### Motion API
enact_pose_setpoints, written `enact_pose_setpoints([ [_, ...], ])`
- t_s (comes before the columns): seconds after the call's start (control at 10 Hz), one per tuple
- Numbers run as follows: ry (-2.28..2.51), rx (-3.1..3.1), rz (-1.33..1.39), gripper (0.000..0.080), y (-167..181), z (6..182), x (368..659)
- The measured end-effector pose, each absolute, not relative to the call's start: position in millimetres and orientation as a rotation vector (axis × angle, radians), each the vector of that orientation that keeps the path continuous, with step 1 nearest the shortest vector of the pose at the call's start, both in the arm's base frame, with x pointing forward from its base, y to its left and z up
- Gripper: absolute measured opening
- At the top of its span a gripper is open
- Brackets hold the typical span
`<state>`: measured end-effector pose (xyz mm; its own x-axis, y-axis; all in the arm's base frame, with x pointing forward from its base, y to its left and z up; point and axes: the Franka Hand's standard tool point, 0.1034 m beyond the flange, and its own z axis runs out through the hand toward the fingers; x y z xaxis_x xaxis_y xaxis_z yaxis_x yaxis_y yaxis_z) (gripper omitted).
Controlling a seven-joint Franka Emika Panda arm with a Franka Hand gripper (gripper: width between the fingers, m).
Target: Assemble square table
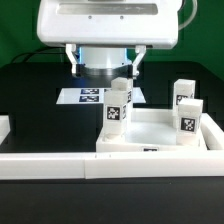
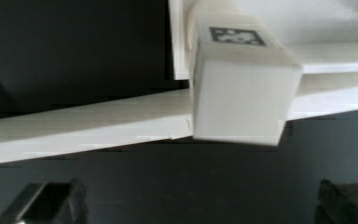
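Note:
The white square slab [image 1: 150, 135] lies at the front, with its raised rim toward me. Two tagged white legs stand upright on its left part. Two more tagged legs [image 1: 183, 93] [image 1: 187, 122] stand at its right side. My gripper [image 1: 104, 64] hangs above and in front of the left legs, open and empty. In the wrist view the fingertips [image 2: 48, 202] sit far apart at the frame edge, with my gripper [image 2: 197, 206] holding nothing. That view shows a left leg [image 2: 243, 95] with its tag against the slab's rim [image 2: 87, 125].
The marker board [image 1: 88, 96] lies flat on the black table behind the slab. A long white border rail [image 1: 60, 166] runs along the front, and a short white rail piece [image 1: 4, 128] sits at the exterior view's left.

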<state>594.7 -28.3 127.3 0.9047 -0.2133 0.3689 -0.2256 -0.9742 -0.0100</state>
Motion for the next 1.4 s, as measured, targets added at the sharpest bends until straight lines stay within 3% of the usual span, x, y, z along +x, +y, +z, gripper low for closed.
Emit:
enact_pose_setpoints([
  [0.2,-0.371,3.104,0.524,0.0649,-38.2,133.1,605.7],
  [0.5,-0.403,3.131,0.439,0.0649,-33.7,115.1,606.0],
  [1.0,-0.424,3.216,0.079,0.0649,-30.3,113.6,599.2],
  [1.4,-0.523,3.202,-0.031,0.0649,-25.8,93.6,592.6],
])
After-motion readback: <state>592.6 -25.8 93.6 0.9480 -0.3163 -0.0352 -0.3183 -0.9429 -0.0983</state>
